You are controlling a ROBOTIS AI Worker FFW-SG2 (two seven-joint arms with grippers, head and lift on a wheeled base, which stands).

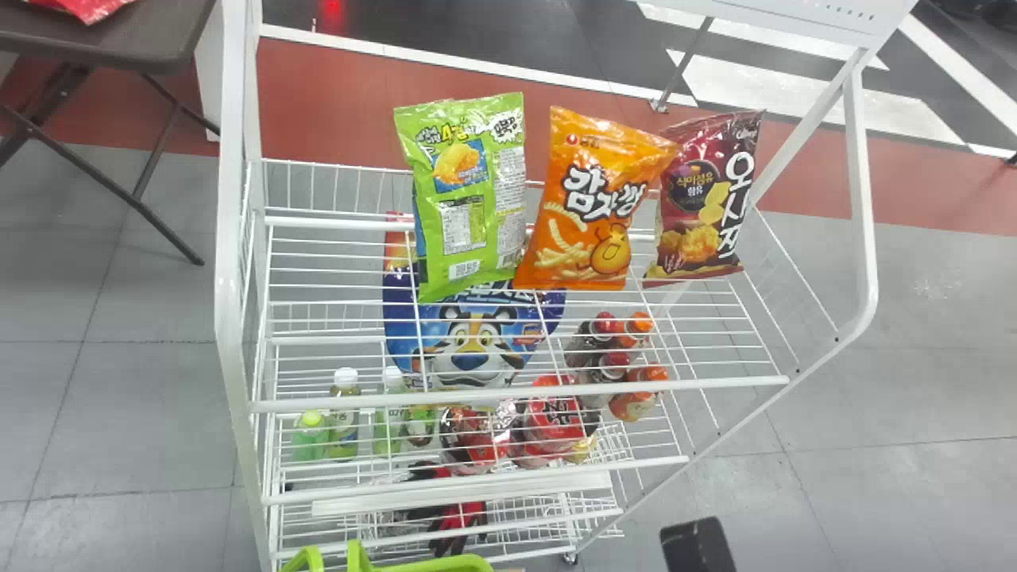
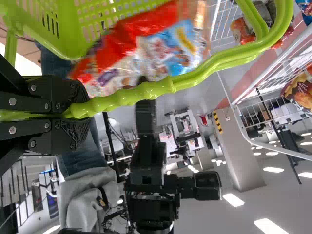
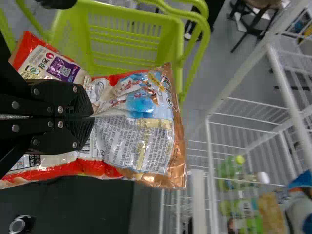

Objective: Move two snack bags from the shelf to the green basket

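One handle (image 2: 117,100) of the green basket (image 3: 126,30) is clasped by the left claw (image 2: 82,112); near the basket, a snack bag (image 3: 141,127) is pinched by the right claw (image 3: 91,117). Judged light, slippery and crushable, it is best gripped gently mid-body.

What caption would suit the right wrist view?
The robot's right hand grips a snack bag near the green basket, a white rack alongside.

Top shelf (image 1: 516,395): three snack bags (image 1: 592,210). Below: four red- or orange-capped bottles (image 1: 633,405), three green- or white-capped bottles (image 1: 343,421). Basket (image 3: 170,41) count: one.
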